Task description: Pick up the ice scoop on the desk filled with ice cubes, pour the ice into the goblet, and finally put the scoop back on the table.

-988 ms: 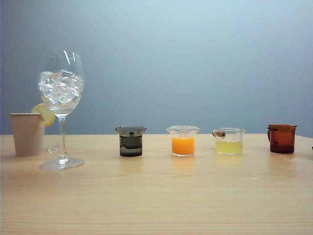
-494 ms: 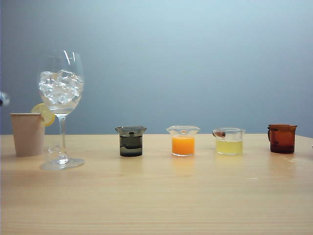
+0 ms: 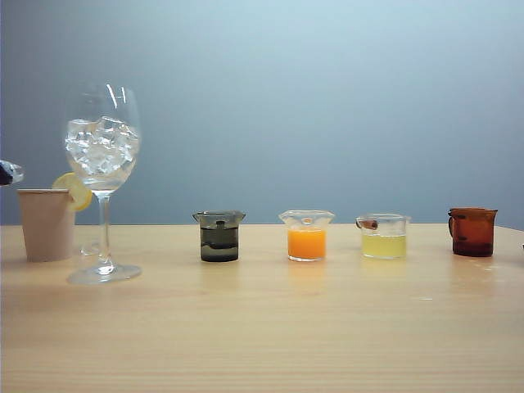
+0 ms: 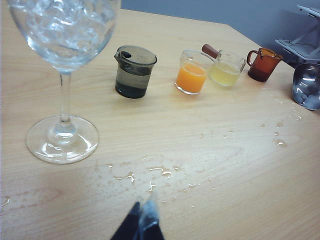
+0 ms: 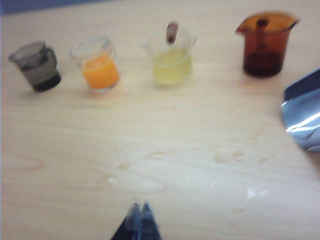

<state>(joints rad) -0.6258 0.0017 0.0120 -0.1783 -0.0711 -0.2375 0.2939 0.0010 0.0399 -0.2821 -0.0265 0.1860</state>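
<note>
The goblet (image 3: 102, 147) stands at the left of the table (image 3: 286, 327), its bowl packed with ice cubes (image 3: 101, 149). In the left wrist view the goblet (image 4: 63, 102) rises just ahead of my left gripper (image 4: 142, 217), whose fingers are shut on nothing above the wet wood. At that view's edge the shiny ice scoop (image 4: 306, 87) lies on the table with no ice cubes in its bowl. My right gripper (image 5: 140, 212) is shut and empty, hanging above bare table, and the ice scoop (image 5: 302, 117) shows off to one side. In the exterior view only the left gripper's tip (image 3: 8, 172) shows.
A beige paper cup (image 3: 47, 223) with a lemon slice (image 3: 75, 190) stands beside the goblet. In a row to the right are a dark beaker (image 3: 219, 237), an orange one (image 3: 306, 236), a yellow one (image 3: 383, 237) and an amber jug (image 3: 472, 232). Water drops (image 4: 150, 172) lie on the wood.
A tip of the left gripper has come into the exterior view at the left edge, above the paper cup. Nothing on the table has moved.
</note>
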